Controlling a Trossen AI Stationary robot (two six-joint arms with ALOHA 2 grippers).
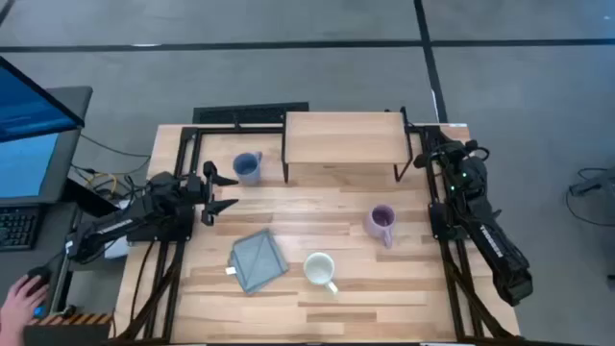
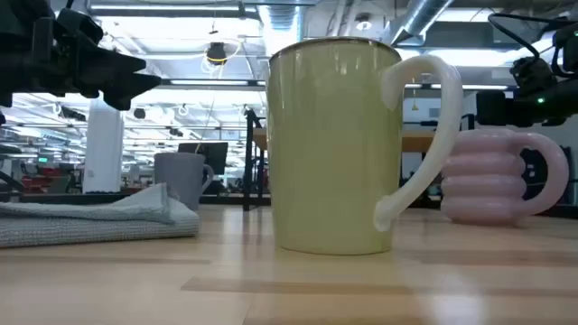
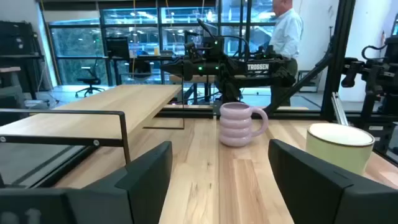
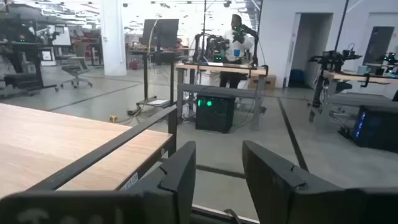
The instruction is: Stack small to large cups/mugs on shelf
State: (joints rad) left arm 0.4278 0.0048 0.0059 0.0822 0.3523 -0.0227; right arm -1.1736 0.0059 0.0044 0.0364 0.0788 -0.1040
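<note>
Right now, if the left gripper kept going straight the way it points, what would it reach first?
Probably the lavender mug: it sits almost dead ahead between the open left gripper fingers, with bare tabletop before it. The cream mug lies off to one side.

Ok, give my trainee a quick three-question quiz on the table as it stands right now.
1. True or false: a mug already stands on the shelf.
2. Which mug sits nearest the left gripper? A) blue mug B) purple mug C) cream mug
3. Fill in: the folded cloth lies just to the ____ mug's left in the high view.

Key:
1. False; the shelf top is bare and all three mugs stand on the table.
2. A; the left gripper, jaws open and empty, is just beside the blue mug. The right gripper waits open by the shelf's right end.
3. cream
</note>
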